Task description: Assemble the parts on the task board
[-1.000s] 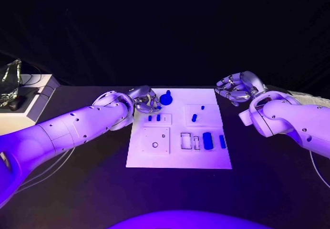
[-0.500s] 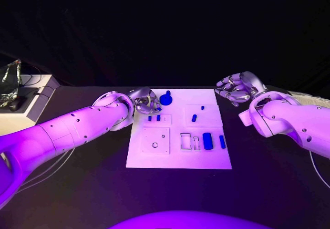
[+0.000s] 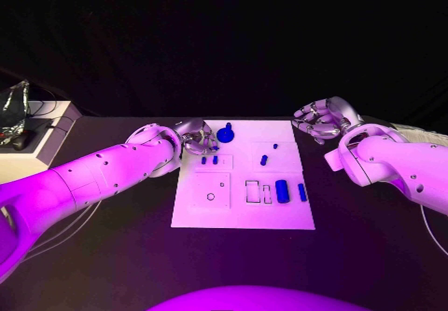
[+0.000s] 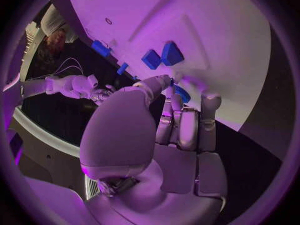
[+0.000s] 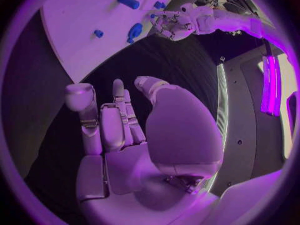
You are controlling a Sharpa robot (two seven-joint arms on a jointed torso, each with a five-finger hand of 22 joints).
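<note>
change: none, left hand (image 3: 198, 138) stays curled at white plastic task board's (image 3: 243, 217) far-left corner, grasp cannot tell | right hand (image 3: 320, 119) empty, fingers apart, off far-right corner | small blue parts (image 3: 282, 191) still scattered; assembly stalled

Blue parts (image 3: 282, 192) (scattered) on white task board (image 3: 243, 217)

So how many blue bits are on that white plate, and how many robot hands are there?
Blue parts: 7
White task board: 1
Hands: 2, left hand and right hand
Total: 10
</note>
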